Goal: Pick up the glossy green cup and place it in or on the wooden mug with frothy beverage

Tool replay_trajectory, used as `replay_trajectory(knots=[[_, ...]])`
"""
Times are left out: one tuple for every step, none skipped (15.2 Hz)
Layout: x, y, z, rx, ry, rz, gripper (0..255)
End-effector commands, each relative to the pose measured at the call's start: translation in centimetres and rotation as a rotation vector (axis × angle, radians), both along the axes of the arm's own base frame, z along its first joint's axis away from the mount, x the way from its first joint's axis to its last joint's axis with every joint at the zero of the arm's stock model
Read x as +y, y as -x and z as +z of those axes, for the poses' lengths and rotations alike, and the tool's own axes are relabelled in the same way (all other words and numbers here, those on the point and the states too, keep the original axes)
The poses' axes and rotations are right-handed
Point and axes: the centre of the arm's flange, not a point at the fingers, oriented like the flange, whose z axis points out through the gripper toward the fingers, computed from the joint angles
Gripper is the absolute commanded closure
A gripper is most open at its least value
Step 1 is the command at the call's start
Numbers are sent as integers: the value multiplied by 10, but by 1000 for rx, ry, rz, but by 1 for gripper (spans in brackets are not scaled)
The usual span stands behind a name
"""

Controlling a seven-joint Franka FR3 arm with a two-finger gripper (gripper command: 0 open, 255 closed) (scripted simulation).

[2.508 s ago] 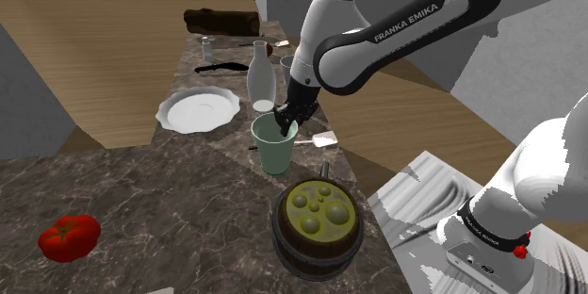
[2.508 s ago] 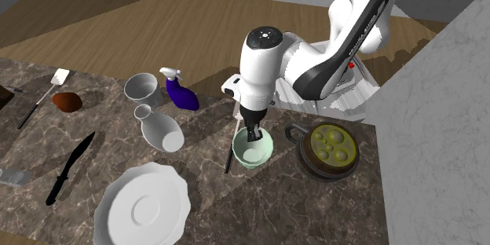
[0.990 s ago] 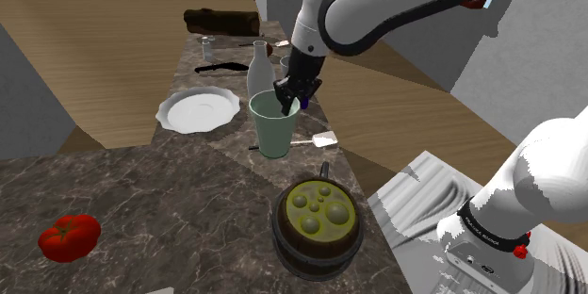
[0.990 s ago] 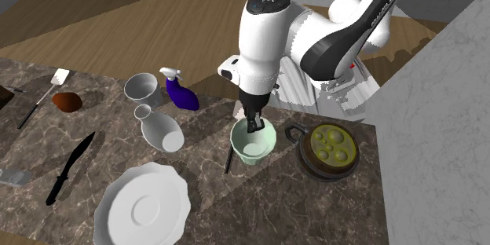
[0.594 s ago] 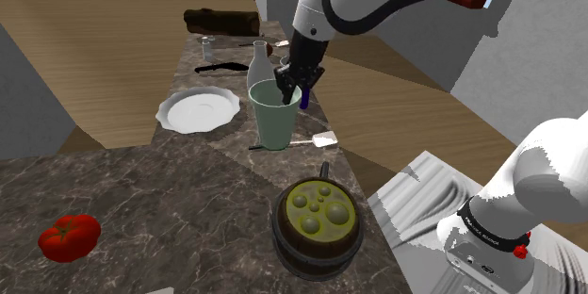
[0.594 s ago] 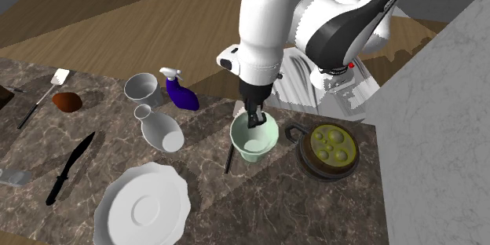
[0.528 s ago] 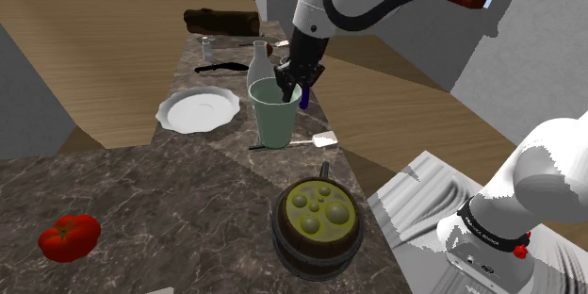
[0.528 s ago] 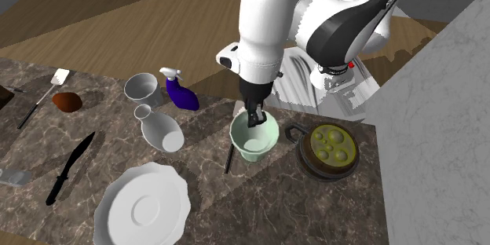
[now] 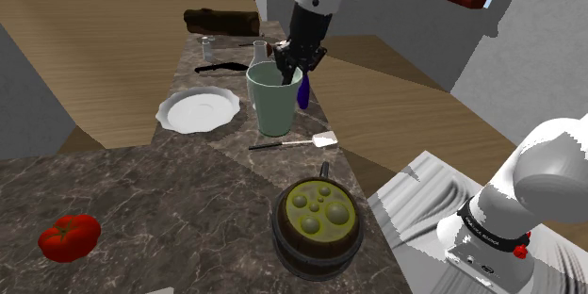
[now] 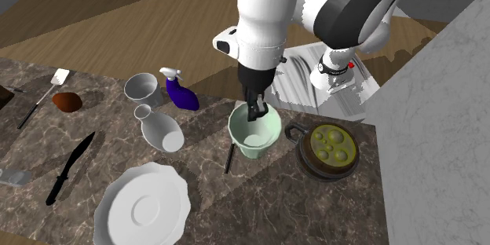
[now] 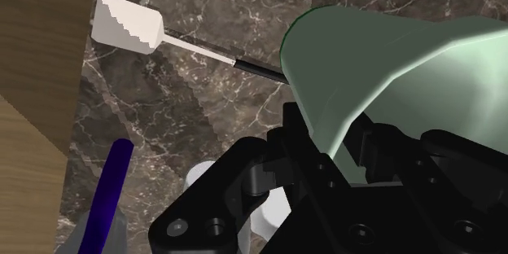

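Your gripper's (image 9: 288, 68) two black fingers (image 11: 281, 159) were clenched on the rim of the pale green cup (image 9: 274, 104), one finger inside the mouth and one against the outer wall. The gripper pointed straight down from the white arm (image 10: 263, 16), and the cup hung upright beneath it in the shoulder view. You could not tell whether its base touched the dark marble counter (image 9: 141, 198).

Just past the cup in the shoulder view stood a white bottle (image 10: 161, 129) and a blue spray bottle (image 10: 179, 91), with the cup covering part of each. A white scalloped plate (image 9: 198, 109) sat just beside the cup, toward that view's left. A white-bladed spatula (image 9: 302, 140) lay flat on the counter just in front of the cup, between it and the wooden mug (image 9: 318, 221). The mug, barrel-shaped with a yellow-green bubbly top, stood near the counter's edge, apart from the cup and closer to the robot's stand (image 9: 471, 236).

Further out, a red tomato (image 9: 69, 236) rested at the shoulder view's lower left, well apart from everything else. In the second exterior view, a black knife (image 10: 71, 167) lay left of the plate, and a grey cup (image 10: 141, 86) stood beside the spray bottle. Beyond the counter lay a wooden floor (image 9: 113, 38).
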Motion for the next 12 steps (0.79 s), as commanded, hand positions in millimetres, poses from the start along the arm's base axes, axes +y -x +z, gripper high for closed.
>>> replay_trajectory(knots=[[1, 0, 10, -1, 0, 0, 255], [1, 0, 16, -1, 0, 0, 255], [1, 0, 21, -1, 0, 0, 255], [1, 0, 26, -1, 0, 0, 255], [1, 0, 31, -1, 0, 0, 255], [1, 0, 37, -1, 0, 0, 255], [1, 0, 42, -1, 0, 0, 255], [1, 0, 47, -1, 0, 0, 255], [1, 0, 53, -1, 0, 0, 255], [1, 0, 58, -1, 0, 0, 255], [1, 0, 63, -1, 0, 0, 255], [1, 0, 68, -1, 0, 0, 255]])
